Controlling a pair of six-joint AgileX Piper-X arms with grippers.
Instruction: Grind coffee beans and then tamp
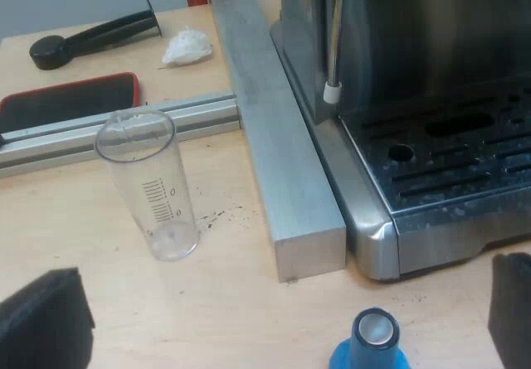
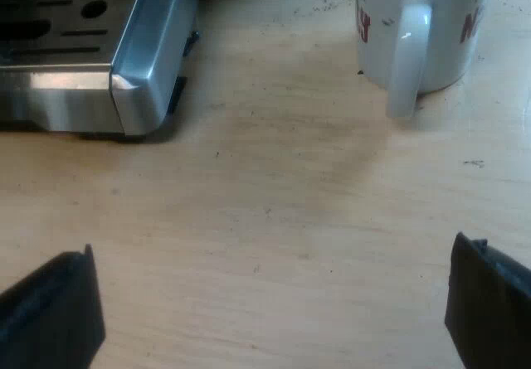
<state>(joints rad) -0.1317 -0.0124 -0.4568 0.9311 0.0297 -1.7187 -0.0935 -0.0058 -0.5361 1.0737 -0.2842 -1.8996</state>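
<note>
Left gripper (image 1: 274, 323): hangs spread wide, holds nothing. Hovers over the blue tamper (image 1: 371, 346), upright on the table (image 1: 224, 303), nearer one finger than the other. Close by: the corner of the espresso machine (image 1: 431, 95) and the end of a metal bar (image 1: 278, 178) laid along its side. Farther out: a measuring glass (image 1: 149, 186), upright and seemingly empty, with dark specks (image 1: 220, 214) beside it.

Right gripper (image 2: 270, 307): likewise spread wide and empty, over bare table between the machine's other corner and a white mug (image 2: 423, 29), handle turned toward the gripper.

Judged risks:
- Off-centre closure on the tamper: likely to push or tip it before both fingers meet it.
- Descent too near the machine corner or bar end: liable to strike metal with the outer finger.
- Wide sweep by the left arm: enough to topple the tall, light glass.
- Advance by the right arm toward the machine: apt to clip the mug's handle and drag it.
</note>
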